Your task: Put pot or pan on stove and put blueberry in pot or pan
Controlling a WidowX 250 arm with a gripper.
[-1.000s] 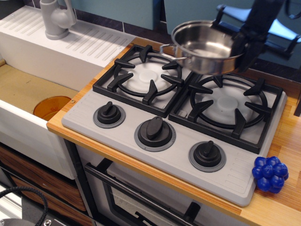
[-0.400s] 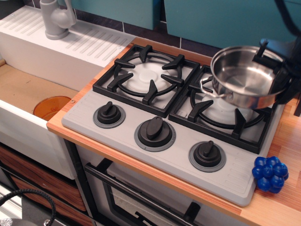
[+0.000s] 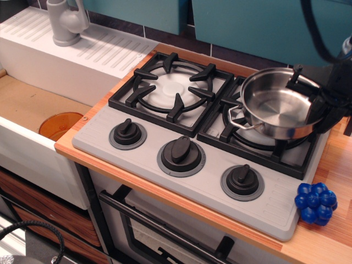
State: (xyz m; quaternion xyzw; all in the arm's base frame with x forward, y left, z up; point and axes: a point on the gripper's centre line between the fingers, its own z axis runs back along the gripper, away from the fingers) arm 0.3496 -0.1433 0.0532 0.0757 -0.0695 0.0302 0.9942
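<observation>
The shiny steel pot [image 3: 275,110] sits low over the right burner of the grey stove [image 3: 203,170], on or just above its black grate. My black gripper [image 3: 316,102] is shut on the pot's right rim, its fingers partly hidden behind the pot wall. One loop handle of the pot points toward the front left. The blue blueberry [image 3: 315,202] lies on the wooden counter, right of the stove's front corner, well below the gripper.
The left burner [image 3: 173,88] is bare. Three black knobs [image 3: 181,152] line the stove's front. An orange disc [image 3: 60,125] lies in the sink at left, with a grey faucet [image 3: 66,21] behind it. The dark tiled wall backs the counter.
The pot, held by my gripper, has moved from above the stove's back middle to the right and down onto the right burner.
</observation>
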